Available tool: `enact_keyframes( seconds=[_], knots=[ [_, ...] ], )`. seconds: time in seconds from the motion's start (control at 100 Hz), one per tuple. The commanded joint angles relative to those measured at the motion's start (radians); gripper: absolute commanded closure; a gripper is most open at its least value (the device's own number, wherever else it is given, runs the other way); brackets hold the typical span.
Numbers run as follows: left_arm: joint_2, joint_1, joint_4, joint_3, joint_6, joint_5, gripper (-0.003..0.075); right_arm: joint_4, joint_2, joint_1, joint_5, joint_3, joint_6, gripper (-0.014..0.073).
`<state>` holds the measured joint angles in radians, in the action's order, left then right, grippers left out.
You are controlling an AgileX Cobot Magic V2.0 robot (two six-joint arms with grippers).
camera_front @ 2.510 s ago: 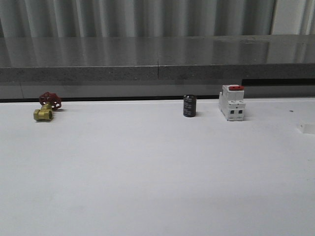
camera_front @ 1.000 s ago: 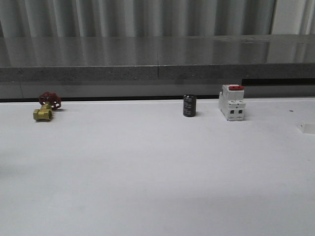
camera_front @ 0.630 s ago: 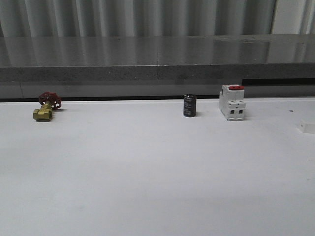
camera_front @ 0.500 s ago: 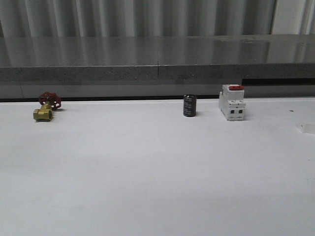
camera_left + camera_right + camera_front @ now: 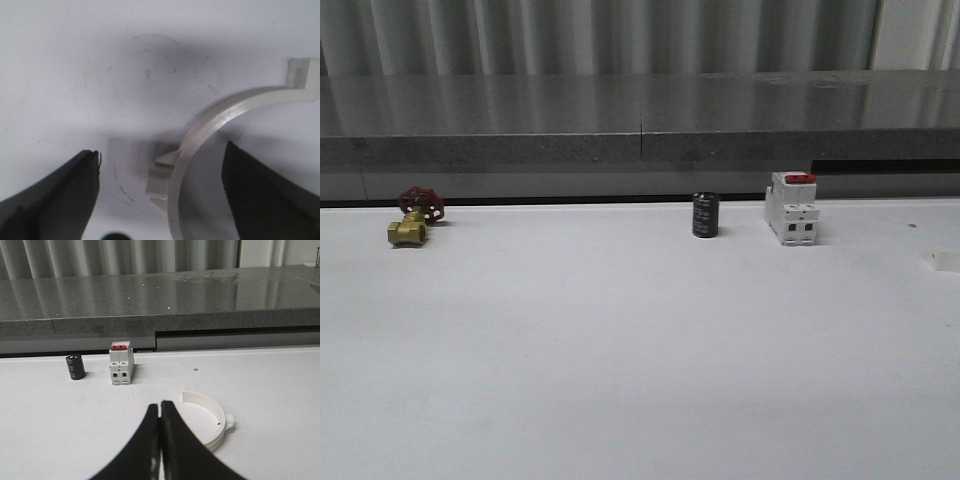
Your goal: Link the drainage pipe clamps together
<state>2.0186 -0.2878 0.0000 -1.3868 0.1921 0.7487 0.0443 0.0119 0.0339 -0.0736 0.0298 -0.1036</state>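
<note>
On the white tabletop (image 5: 640, 370), seen from the front, a small brass valve with a dark red handwheel (image 5: 413, 219) stands far left by the back edge. A short black cylinder with a printed label (image 5: 705, 215) stands right of centre, and just to its right is a white boxy breaker with a red top (image 5: 792, 207). A faint white piece at the right edge of the front view is too small to identify.

In the left wrist view, the left gripper (image 5: 160, 192) is spread wide, its two dark fingers (image 5: 60, 192) straddling a white plastic semicircular clamp half (image 5: 210, 135) that lies flat on the table. This half-ring is a thin curved band. One flat rectangular tab juts outward from the middle of its curve between the fingers, and another squared tab sits at its far end. Neither finger can be seen touching the plastic.

In the right wrist view, the right gripper (image 5: 160, 440) has its black fingers pressed together with nothing between them, above the table. Just beyond them lies a second white plastic semicircular clamp half (image 5: 210, 417). It is a low curved wall with a small rounded tab at one end, resting flat, in front and to the right of the breaker.
</note>
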Motion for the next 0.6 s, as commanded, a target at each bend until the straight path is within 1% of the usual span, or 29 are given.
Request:
enact_keyframes(
  seconds=[0.0, 0.59],
  knots=[
    [-0.044, -0.003, -0.013, -0.03, 0.004, -0.024, 0.0216, 0.0, 0.017, -0.003, 0.084, -0.02, 0.005, 0.0661],
    [-0.041, -0.003, -0.022, -0.018, 0.005, -0.043, 0.0218, 0.0, 0.017, -0.003, 0.084, -0.02, 0.005, 0.0661]
  ],
)
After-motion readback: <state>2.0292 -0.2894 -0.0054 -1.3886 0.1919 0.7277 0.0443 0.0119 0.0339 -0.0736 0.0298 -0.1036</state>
